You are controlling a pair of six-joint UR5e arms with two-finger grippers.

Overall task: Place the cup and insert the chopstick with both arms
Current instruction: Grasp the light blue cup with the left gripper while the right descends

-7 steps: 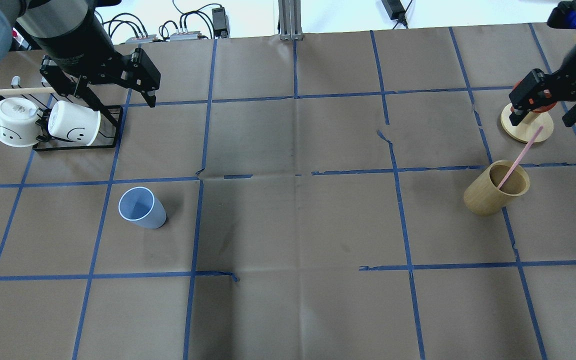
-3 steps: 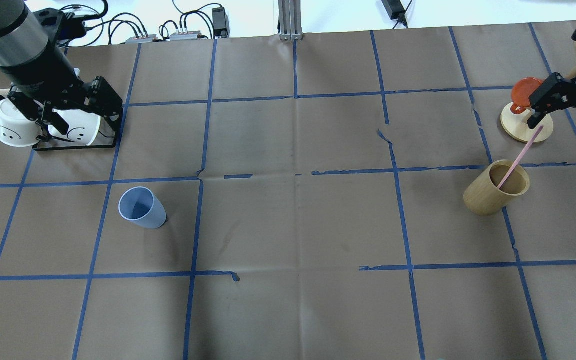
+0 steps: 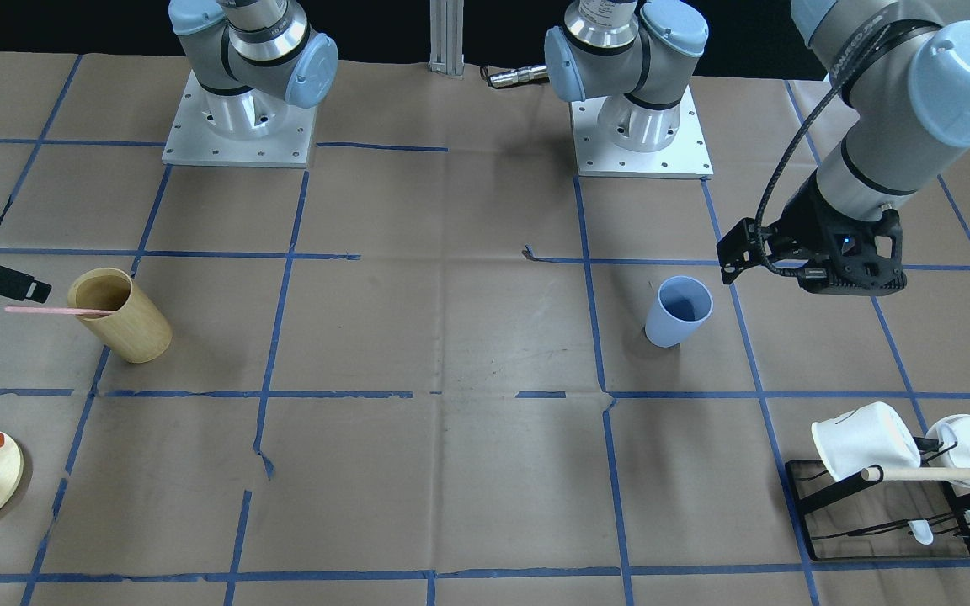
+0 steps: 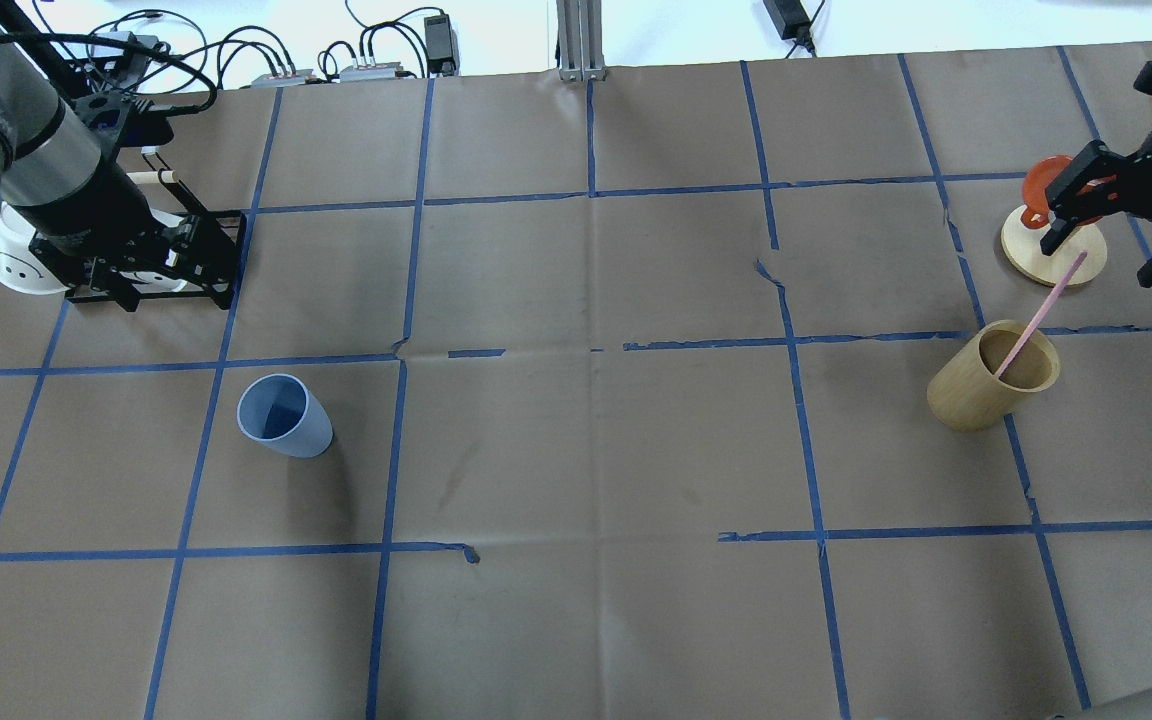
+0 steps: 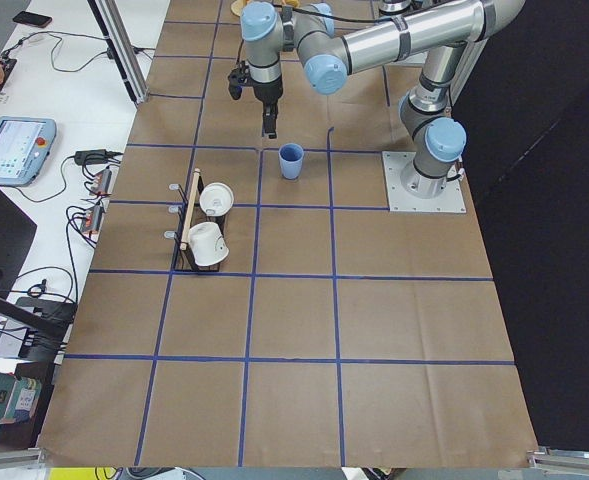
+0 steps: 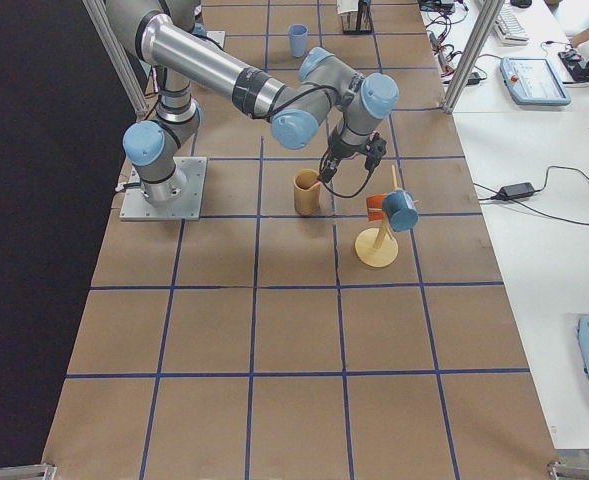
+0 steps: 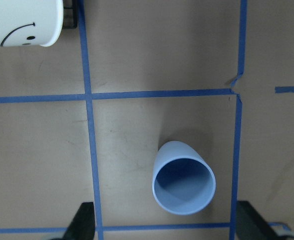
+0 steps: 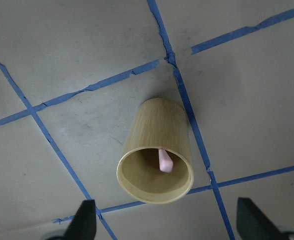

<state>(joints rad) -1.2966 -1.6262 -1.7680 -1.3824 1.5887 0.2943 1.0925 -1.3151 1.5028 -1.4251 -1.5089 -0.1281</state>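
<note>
The left pincer (image 7: 166, 227) is spread wide and empty; the cup (image 7: 183, 182) is stood on the bench (image 7: 137, 60) at its 12 o'clock in the wrist view. The right pincer (image 8: 166, 227), equally spread, is poised above the chopstick (image 8: 164, 161), leant in the wooden cup (image 8: 156, 132).

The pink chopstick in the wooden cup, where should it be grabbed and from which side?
Probably the chopstick by its bare upper half, coming from above with the jaws either side of it. It leans on the rim of the wooden cup, its lower end down inside, so only that part is free.
</note>
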